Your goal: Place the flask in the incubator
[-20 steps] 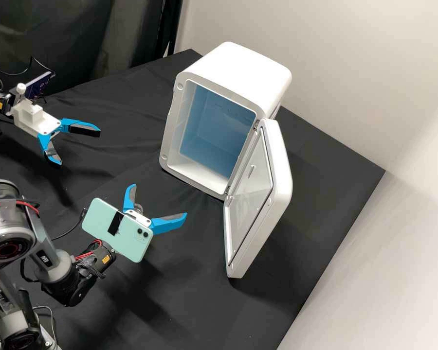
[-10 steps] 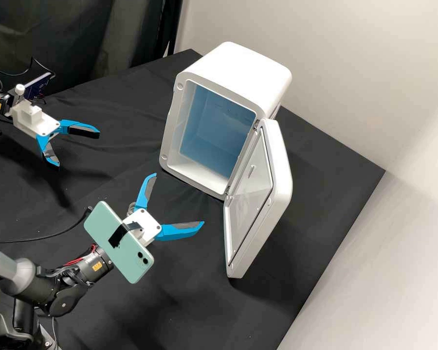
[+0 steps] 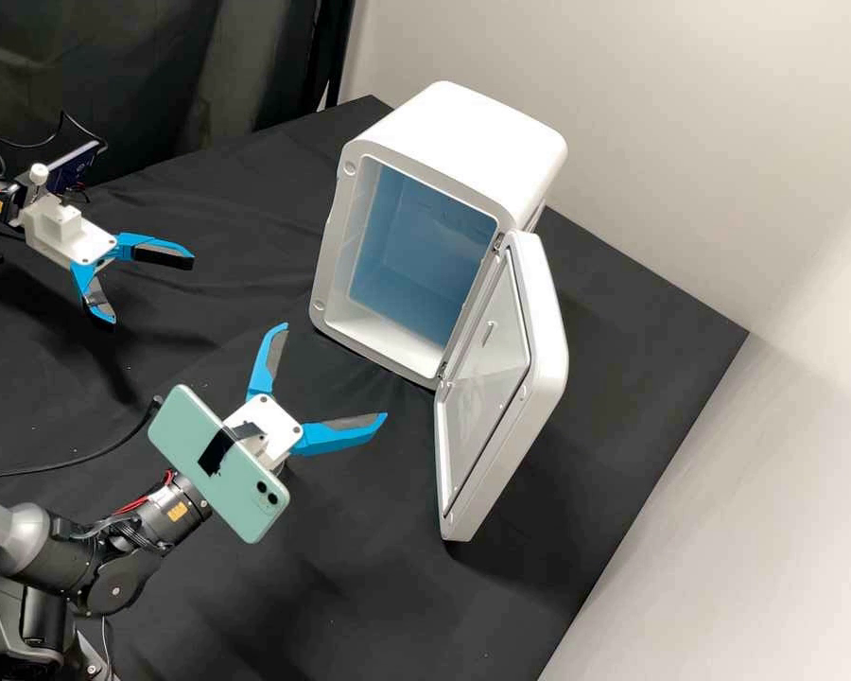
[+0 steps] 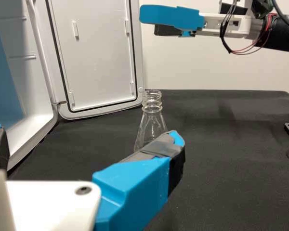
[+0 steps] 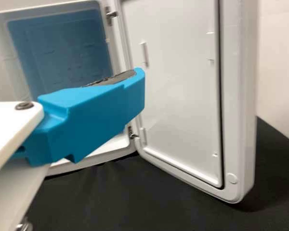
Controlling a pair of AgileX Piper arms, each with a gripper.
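Black surface (image 3: 633,312), white incubator (image 3: 463,151) standing open and empty. Glass flask (image 4: 151,122) upright out front near the door (image 3: 501,378), ungrabbed. Spread jaws on left arm (image 3: 61,232) and right arm (image 3: 113,544). Next, probably: pinch neck, lift inside.

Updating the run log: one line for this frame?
flask upright on bench, unheld | incubator door open | left gripper, right gripper: jaws open

Our left arm comes in over the left edge of the bench (image 3: 633,312), its gripper (image 3: 149,286) held roughly level above the surface, the two blue fingers (image 3: 156,251) spread wide with nothing between them. Our right arm rises from the near left corner, elbow low and wrist angled upward, its gripper (image 3: 331,375) likewise above the bench, splayed wide and empty.
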